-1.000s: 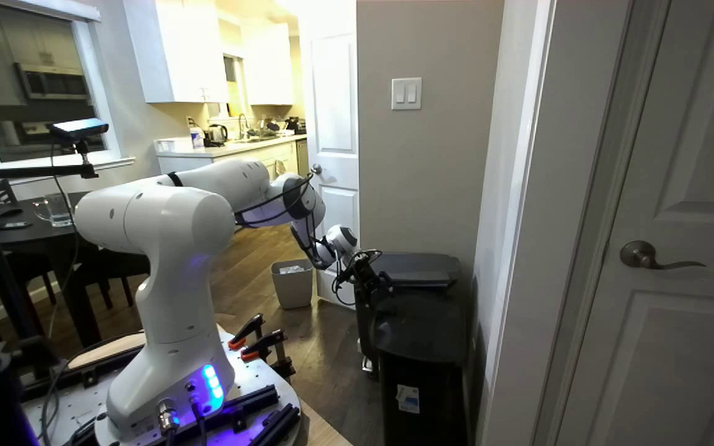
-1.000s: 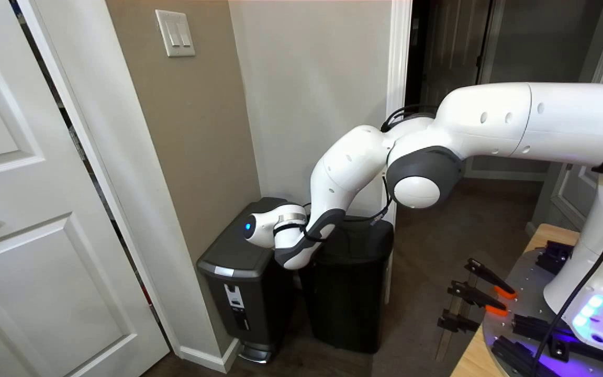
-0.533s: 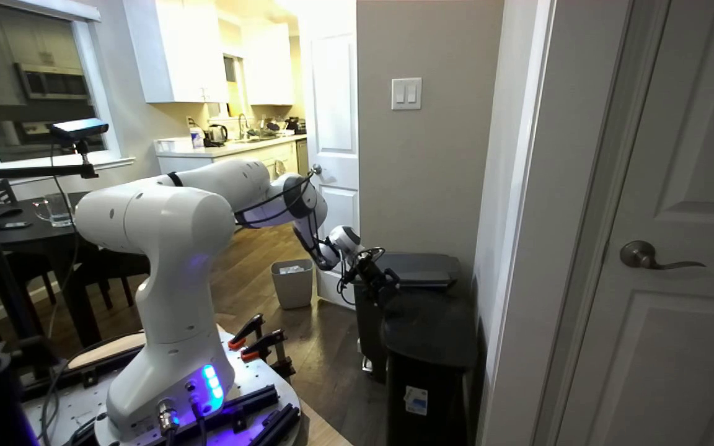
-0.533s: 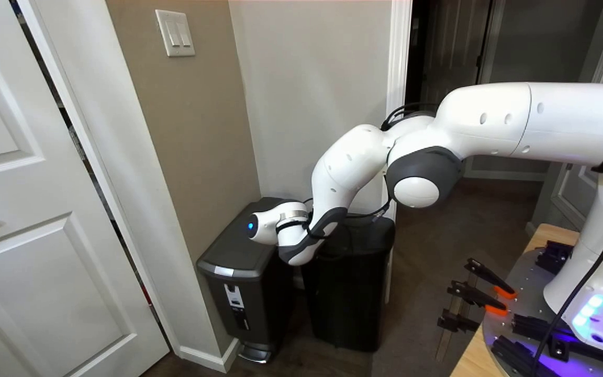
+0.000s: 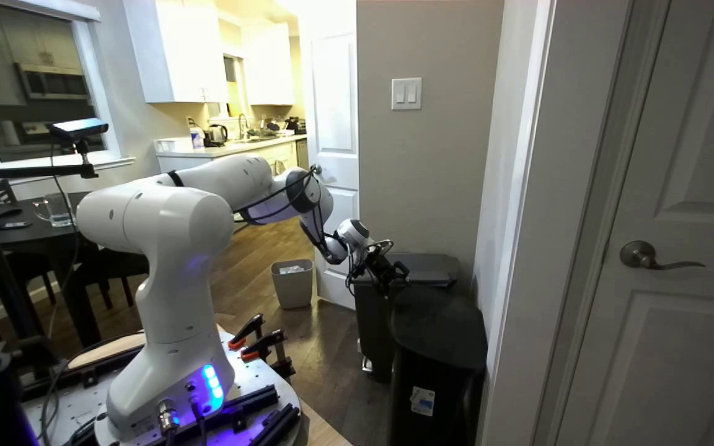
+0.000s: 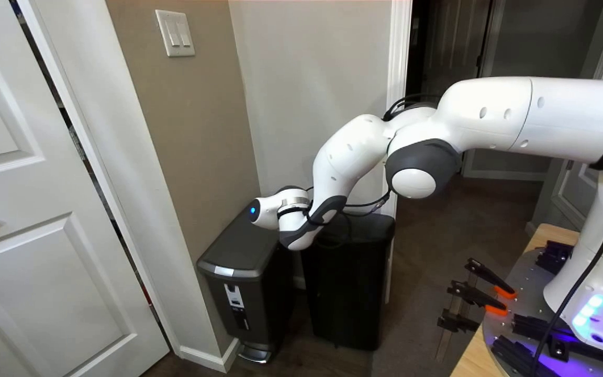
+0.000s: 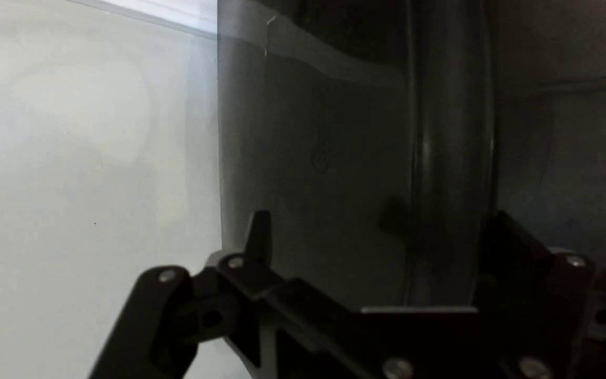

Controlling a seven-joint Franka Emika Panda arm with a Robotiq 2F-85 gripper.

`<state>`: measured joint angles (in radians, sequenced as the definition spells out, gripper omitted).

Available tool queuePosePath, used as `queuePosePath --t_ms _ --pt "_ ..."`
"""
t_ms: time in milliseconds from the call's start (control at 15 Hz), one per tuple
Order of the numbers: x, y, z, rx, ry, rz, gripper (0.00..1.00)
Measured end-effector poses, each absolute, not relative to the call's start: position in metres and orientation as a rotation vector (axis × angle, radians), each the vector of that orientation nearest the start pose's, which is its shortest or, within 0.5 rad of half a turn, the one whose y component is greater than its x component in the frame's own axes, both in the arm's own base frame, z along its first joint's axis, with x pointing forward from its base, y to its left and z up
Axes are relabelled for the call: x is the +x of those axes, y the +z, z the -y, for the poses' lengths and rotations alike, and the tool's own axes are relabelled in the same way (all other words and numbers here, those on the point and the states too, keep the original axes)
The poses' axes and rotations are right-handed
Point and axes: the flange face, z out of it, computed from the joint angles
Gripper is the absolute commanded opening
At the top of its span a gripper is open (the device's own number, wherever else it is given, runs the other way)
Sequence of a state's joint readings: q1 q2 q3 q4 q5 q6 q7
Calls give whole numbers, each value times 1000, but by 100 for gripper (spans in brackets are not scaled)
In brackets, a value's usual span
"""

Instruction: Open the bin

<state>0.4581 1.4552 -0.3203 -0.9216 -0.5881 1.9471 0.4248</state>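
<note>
The tall black bin (image 5: 440, 331) stands against the wall, with its flat lid looking closed. It also shows in an exterior view (image 6: 346, 298) behind my arm. My gripper (image 5: 399, 283) is above the bin's top edge on the side away from the wall; in the other exterior picture my wrist hides it. In the wrist view my gripper (image 7: 382, 218) has its fingers wide apart with nothing held. The dark bin top (image 7: 324, 179) and its raised rim (image 7: 453, 131) lie between and beyond the fingers. Whether a finger touches the rim, I cannot tell.
A dark-grey pedal bin (image 6: 246, 293) stands beside the black bin, near the light-switch wall. A small grey wastebasket (image 5: 292, 288) stands on the floor farther off. The pale wall (image 7: 92, 184) is close on one side. Clamps (image 6: 477, 293) stick out from the robot's table.
My gripper has risen and shifted toward the wall. The black bin has slid a little toward the wall as well. The pedal bin has not visibly moved.
</note>
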Motion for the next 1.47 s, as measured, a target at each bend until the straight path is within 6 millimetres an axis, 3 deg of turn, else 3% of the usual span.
queuePosePath --t_ms 400,1000,1200,1467 --pt "716 -3 -119 2310 -67 -246 100" --pt "716 6 -101 2308 -64 -162 100" --pt "721 23 -93 2343 -43 -125 100" --pt "729 63 -62 2452 35 -56 100"
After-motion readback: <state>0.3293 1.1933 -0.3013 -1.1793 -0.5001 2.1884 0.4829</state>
